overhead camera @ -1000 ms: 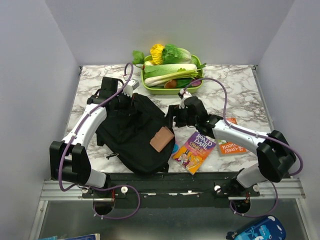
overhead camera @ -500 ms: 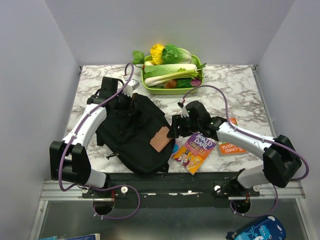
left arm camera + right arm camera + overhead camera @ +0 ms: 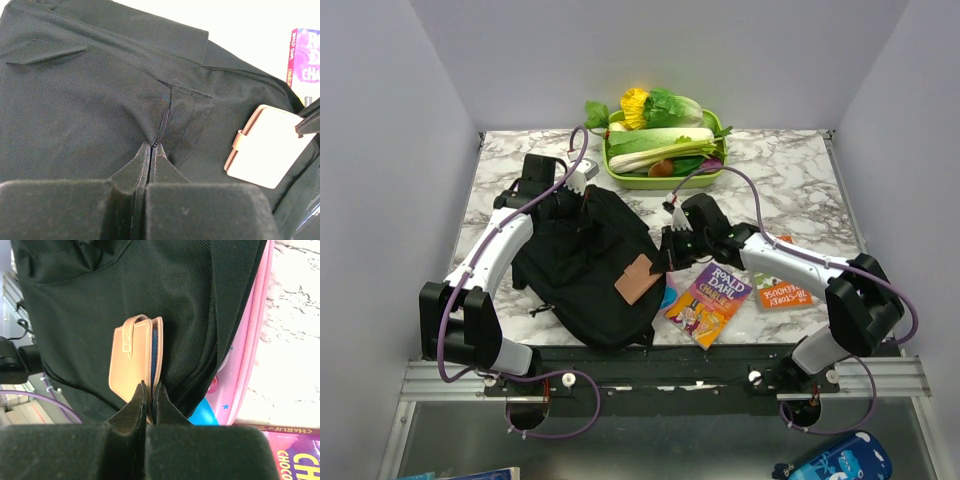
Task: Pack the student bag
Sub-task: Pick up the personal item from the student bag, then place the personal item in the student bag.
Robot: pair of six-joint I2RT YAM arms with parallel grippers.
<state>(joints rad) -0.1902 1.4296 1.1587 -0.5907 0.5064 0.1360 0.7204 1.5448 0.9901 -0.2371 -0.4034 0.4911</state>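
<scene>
The student bag lies flat on the marble table, left of centre and close to the near edge, with its black fabric slumped. The left gripper sits at the bag's far end. Its jaws are pressed together on a raised fold of the fabric, right where a short run of zip climbs into the gap between them.

A tan leather case with a small strap loop rests on the bag's right flank. The right gripper meets its right edge with the jaws drawn together. The right wrist view does not settle whether they pinch the case or only touch it.

Beneath that side of the bag a pink pencil case pokes out, showing a blue patch with small stars.

Just right of it lies a purple book with "ROALD DAHL" and "CHARLIE" on the cover — the right wrist view adds the start of a second line, "CHOCO". Further right, partly under the right arm, is an orange booklet whose print is too small to read.

At the far edge a green tray holds leafy vegetables.
</scene>
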